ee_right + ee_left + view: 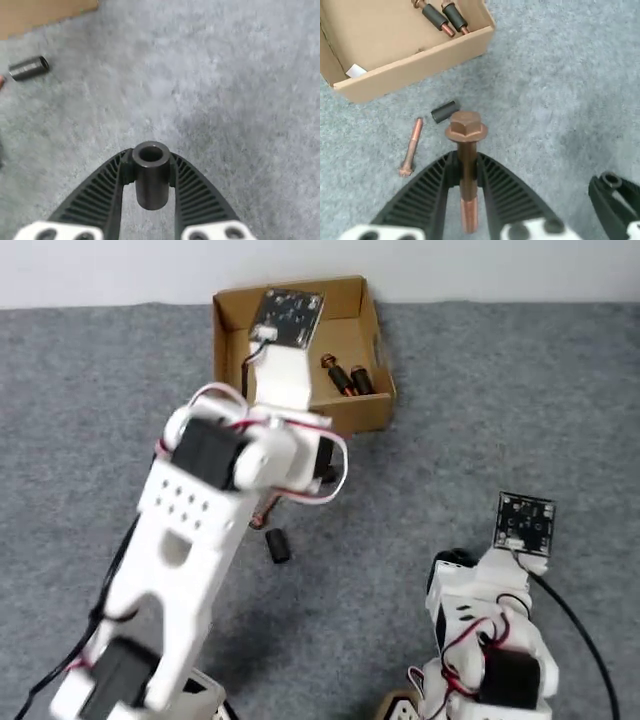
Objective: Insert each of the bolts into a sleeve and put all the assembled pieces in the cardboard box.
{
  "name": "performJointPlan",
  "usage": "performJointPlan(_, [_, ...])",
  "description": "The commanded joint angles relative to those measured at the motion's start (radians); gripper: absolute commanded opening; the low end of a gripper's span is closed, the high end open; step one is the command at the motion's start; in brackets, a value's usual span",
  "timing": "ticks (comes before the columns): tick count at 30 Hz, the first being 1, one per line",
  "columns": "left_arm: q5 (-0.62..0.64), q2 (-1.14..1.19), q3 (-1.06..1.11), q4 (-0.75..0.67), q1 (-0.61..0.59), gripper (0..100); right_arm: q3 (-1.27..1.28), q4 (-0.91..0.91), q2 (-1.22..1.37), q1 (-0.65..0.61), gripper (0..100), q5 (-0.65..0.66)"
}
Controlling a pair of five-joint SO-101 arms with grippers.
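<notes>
My left gripper is shut on a copper bolt, hex head pointing away, held above the grey carpet. My right gripper is shut on a black sleeve whose open bore faces outward. On the carpet in front of the cardboard box lie a loose bolt and a loose black sleeve, also seen as a sleeve in the high view. Two assembled pieces rest in the box, near its right wall. The left arm hides its own gripper from above.
Grey carpet spreads to the right of the box. The right arm stands at the front right, and its dark fingertip shows in the left wrist view. The box corner and the loose sleeve show far off.
</notes>
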Motion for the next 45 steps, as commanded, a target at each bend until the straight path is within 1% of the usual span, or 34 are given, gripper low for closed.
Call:
performJointPlan(1, [-0.003,-0.160,0.116,-0.057,-0.012,0,-0.008,-0.018,-0.065,0.005,0.9,0.005])
performJointPlan(12, [-0.005,-0.551,0.467,-0.190,-0.014,0,-0.005,-0.018,-0.099,0.002,0.8,0.006])
performJointPlan(15, [-0.008,-0.666,0.567,-0.253,-0.015,0,-0.006,-0.018,-0.101,0.001,0.8,0.006])
performJointPlan(18, [-0.011,-0.772,0.644,-0.336,-0.043,0,-0.008,-0.018,-0.101,0.001,0.8,0.006])
performJointPlan(21, [-0.061,-0.852,0.710,-0.393,-0.097,0,-0.015,-0.018,-0.101,-0.010,0.8,0.006])
performJointPlan(24, [-0.100,-0.918,0.774,-0.427,-0.152,0,-0.041,-0.016,-0.101,-0.079,0.8,0.006])
performJointPlan(27, [-0.110,-0.982,0.825,-0.459,-0.222,0,-0.043,-0.030,-0.101,-0.194,0.8,0.009])
performJointPlan(29, [-0.110,-1.031,0.858,-0.477,-0.262,0,-0.043,-0.077,-0.101,-0.272,0.8,0.011])
performJointPlan(32, [-0.110,-1.111,0.915,-0.499,-0.301,0,-0.041,-0.202,-0.090,-0.349,0.8,0.012])
performJointPlan(34, [-0.110,-1.171,0.952,-0.502,-0.313,0,-0.029,-0.252,-0.090,-0.383,0.8,0.014])
performJointPlan(39, [-0.110,-1.318,1.023,-0.496,-0.315,0,0.008,-0.260,-0.090,-0.452,0.8,0.014])
performJointPlan(45, [-0.110,-1.425,1.075,-0.493,-0.305,0,0.006,-0.269,-0.090,-0.605,0.8,0.014])
